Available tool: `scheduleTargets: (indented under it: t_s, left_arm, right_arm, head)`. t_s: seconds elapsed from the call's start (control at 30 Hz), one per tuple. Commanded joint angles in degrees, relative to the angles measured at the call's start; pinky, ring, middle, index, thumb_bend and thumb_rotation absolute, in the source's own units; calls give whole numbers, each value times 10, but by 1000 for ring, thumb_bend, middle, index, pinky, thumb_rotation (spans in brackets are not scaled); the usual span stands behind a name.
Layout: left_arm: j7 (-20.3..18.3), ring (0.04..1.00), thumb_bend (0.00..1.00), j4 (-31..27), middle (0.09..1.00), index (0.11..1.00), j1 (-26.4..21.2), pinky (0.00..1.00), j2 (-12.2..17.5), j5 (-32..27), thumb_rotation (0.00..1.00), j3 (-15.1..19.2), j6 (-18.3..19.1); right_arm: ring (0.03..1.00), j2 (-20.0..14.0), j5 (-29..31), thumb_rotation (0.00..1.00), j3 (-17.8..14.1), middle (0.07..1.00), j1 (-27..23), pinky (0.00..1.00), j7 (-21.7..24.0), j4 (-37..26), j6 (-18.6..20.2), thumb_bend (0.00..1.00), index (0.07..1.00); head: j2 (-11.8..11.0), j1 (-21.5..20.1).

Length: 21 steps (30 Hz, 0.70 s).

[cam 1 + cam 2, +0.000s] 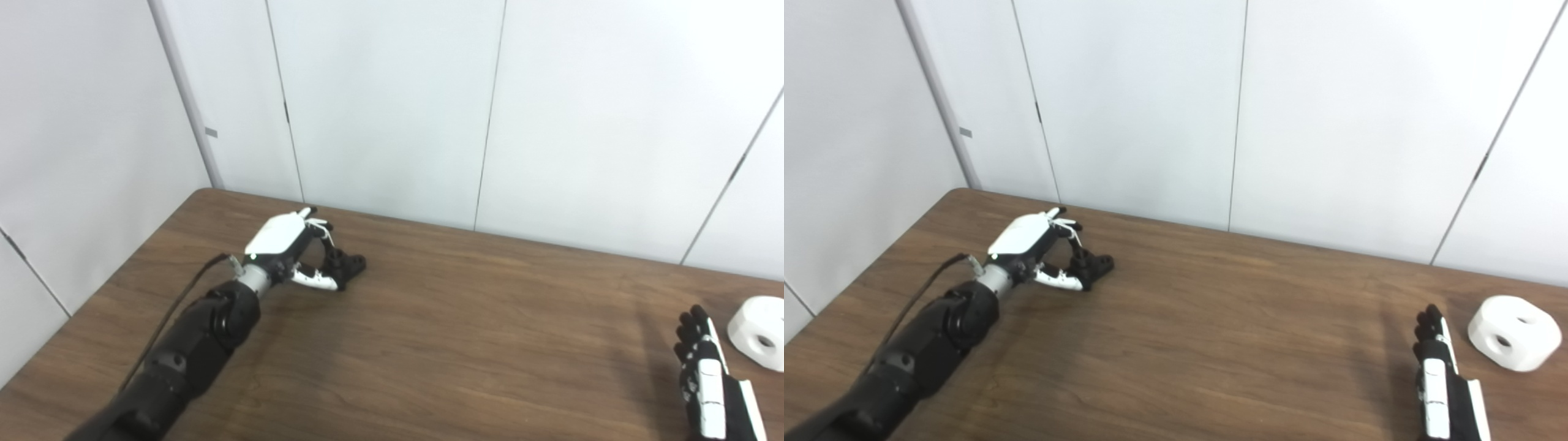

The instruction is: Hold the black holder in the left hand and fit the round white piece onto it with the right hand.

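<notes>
The black holder (347,264) rests on the brown table (465,318) at the back left. My left hand (288,248) curls around it, fingers over its upright part and thumb against its near side, so it looks pinched between them. The round white piece (1514,332), with holes in its top and side, lies on the table at the far right. Just to its left, my right hand (1439,373) stays apart from it with its fingers straight, holding nothing.
White wall panels (392,104) rise right behind the table's far edge and along its left side. A black cable (177,306) runs along my left forearm.
</notes>
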Motion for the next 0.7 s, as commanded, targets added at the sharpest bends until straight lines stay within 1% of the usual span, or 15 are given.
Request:
scheduleTargets:
  t_s: [0.0, 0.17, 0.3, 0.33, 0.37, 0.43, 0.67]
  left_arm:
    - [-10, 1000, 525, -25, 894, 482, -5, 1000, -2, -4, 56, 1, 1]
    - [-31, 1000, 525, -62, 904, 482, 17, 1000, -18, -1, 56, -13, -5]
    - [-30, 1000, 525, -87, 897, 482, 34, 1000, -32, 13, 55, -27, -9]
    - [-26, 1000, 525, -90, 895, 482, 37, 1000, -35, 18, 55, -31, -14]
    - [-22, 1000, 525, -93, 893, 482, 40, 1000, -38, 22, 55, -35, -20]
    - [-19, 1000, 525, -99, 886, 482, 46, 1000, -44, 28, 54, -42, -29]
    - [-23, 1000, 525, -107, 885, 482, 58, 1000, -70, 35, 54, -65, -53]
  right_arm:
    - [984, 6, 1, 1000, 2, 972, 11, 992, -2, -7, -7, 454, 966]
    - [982, 9, 4, 1000, 0, 970, 13, 990, -3, -17, -7, 445, 963]
    - [979, 9, 10, 1000, -1, 965, 14, 985, -1, -24, -18, 453, 958]
    - [976, 9, 11, 1000, -1, 962, 15, 979, 0, -27, -19, 456, 955]
    - [976, 9, 12, 1000, -1, 960, 15, 978, 1, -29, -20, 455, 955]
    - [974, 8, 9, 1000, 1, 957, 19, 976, 0, -41, -14, 453, 954]
    - [967, 13, 6, 1000, 2, 949, 27, 952, -5, -83, 5, 468, 942]
  head:
    - [3, -5]
    - [9, -18]
    - [13, -28]
    - [14, -37]
    - [14, -37]
    - [19, -56]
    - [26, -83]
